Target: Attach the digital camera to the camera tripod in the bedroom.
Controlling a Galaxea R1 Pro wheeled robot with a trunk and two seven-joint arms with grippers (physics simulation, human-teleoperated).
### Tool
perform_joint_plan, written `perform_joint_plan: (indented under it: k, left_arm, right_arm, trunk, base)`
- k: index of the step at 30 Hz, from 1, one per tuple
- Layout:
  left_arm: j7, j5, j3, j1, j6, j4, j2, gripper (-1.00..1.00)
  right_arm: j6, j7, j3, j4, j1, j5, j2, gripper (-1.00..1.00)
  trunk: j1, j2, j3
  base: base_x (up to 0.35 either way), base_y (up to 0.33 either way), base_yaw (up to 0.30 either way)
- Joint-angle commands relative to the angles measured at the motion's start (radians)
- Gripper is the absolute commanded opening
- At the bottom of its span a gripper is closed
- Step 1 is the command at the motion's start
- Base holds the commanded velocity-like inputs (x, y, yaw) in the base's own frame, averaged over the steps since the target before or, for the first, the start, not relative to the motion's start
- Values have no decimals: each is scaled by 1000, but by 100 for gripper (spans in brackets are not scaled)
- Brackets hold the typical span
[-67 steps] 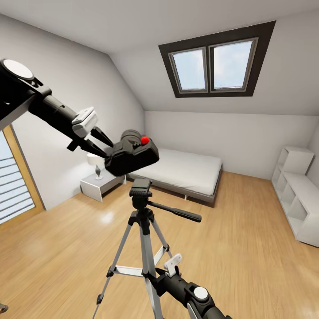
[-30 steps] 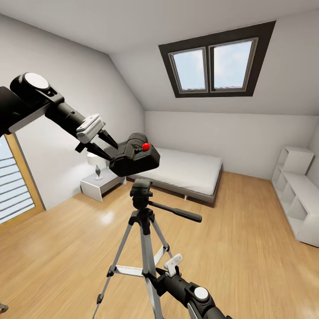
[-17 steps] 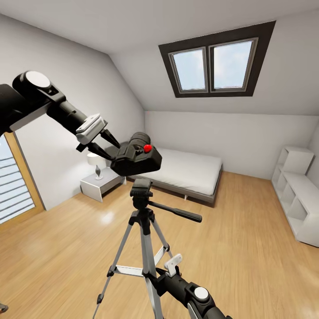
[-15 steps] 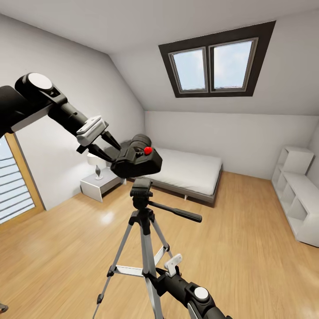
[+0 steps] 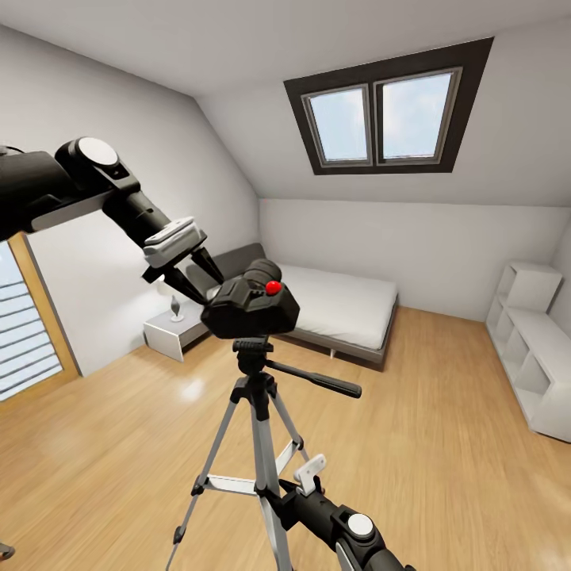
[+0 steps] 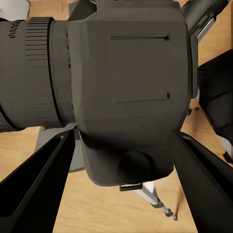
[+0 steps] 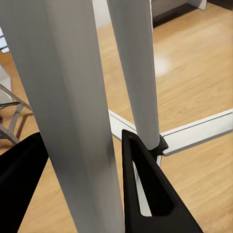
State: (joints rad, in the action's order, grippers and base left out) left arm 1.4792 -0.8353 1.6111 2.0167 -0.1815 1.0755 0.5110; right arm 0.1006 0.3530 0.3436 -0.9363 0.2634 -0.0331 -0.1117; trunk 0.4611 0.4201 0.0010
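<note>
The black digital camera (image 5: 250, 311) with its red button rests level on the black head of the camera tripod (image 5: 252, 357), lens pointing away toward the bed. My left gripper (image 5: 212, 292) reaches in from the upper left and is shut on the camera's left side. In the left wrist view the camera's body (image 6: 126, 73) sits between the two black fingers (image 6: 34, 189). My right gripper (image 5: 276, 498) is low at the front, shut on a silver tripod leg (image 7: 77, 121). The pan handle (image 5: 317, 382) sticks out to the right.
A grey bed (image 5: 333, 305) with a white mattress stands against the far wall, with a white nightstand (image 5: 176, 335) and lamp to its left. White shelving (image 5: 531, 357) lines the right wall. A skylight (image 5: 385, 115) is overhead and a glazed door (image 5: 24, 341) is at left. Light wood floor surrounds the tripod.
My left arm has carried the camera down and slightly right. The gap above the tripod head has closed, and the camera has levelled out. The right arm and the tripod have stayed put.
</note>
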Motion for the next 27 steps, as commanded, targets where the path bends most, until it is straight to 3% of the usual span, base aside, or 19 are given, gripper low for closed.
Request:
perform_joint_plan:
  k: [1,8,16,21,27]
  left_arm:
    - [1,-13,12,7,-9,-2,-2,-100]
    - [1,-33,36,21,-4,-25,-9,-100]
    - [1,-31,44,37,-2,-85,-13,-100]
    - [1,-28,71,51,3,-115,-16,-100]
    - [1,-26,121,61,9,-166,-53,-100]
  right_arm:
    - [7,5,0,-1,0,-8,0,-100]
    - [6,5,0,-2,0,-8,0,-100]
    - [6,4,1,-2,0,-8,0,-100]
    - [5,4,1,-2,0,-8,0,-100]
    - [5,4,2,-3,0,-8,0,-100]
  trunk:
    - [0,1,0]
    - [0,1,0]
    - [0,1,0]
    - [0,1,0]
    - [0,1,0]
  base:
    - [0,0,0]
    - [0,0,0]
    - [0,0,0]
    - [0,0,0]
    - [0,0,0]
